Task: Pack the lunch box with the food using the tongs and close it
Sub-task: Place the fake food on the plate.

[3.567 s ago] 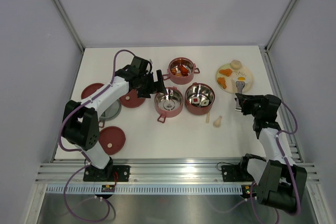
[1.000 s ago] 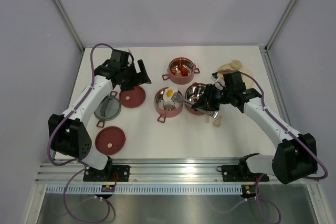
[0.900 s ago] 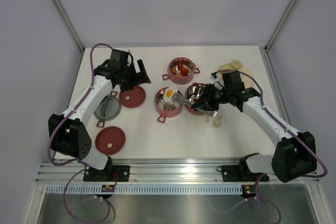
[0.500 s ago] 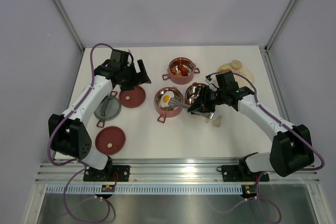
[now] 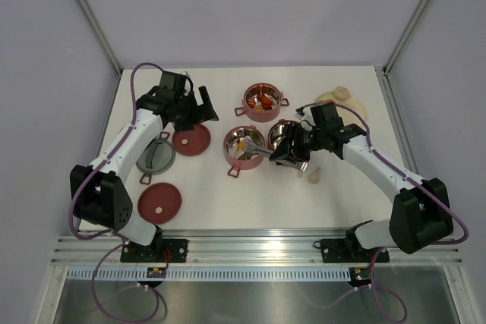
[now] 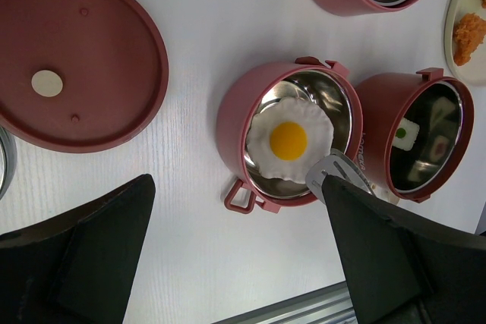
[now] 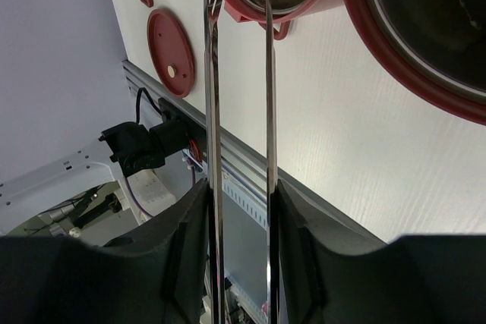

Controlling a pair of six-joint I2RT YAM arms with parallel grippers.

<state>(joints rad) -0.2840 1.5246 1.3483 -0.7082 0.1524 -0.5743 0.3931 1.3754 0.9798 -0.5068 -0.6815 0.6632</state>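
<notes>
Tongs: my right gripper (image 7: 237, 210) held the tongs (image 7: 235, 96) by the handle end, fingers closed on both arms; the tips reached ahead of my fingers over the rim of the middle bowl (image 6: 292, 142).
Tongs, handling: I judged them light, stiff along their length, springy across, slippery steel; best held far back, as I had them.
Food: a fried egg (image 6: 288, 140) lay in that bowl, its white edge touching the tong tips.
Egg, handling: I judged it soft, floppy and light; best pinched at the white edge.
Left gripper (image 6: 235, 256): fingers wide apart, holding nothing, hovering to the left of the bowls.
Bowls, counted: three, all uncovered; the egg bowl, one to its right (image 6: 421, 138) with small pieces, one farther away (image 5: 262, 102) with orange pieces.
Lids, counted: two dark-red discs (image 5: 191, 140) (image 5: 159, 202) and one grey lid (image 5: 156, 157), all off to my left side.
Plate (image 5: 357, 108): one, behind my right wrist, with pieces left on it.
</notes>
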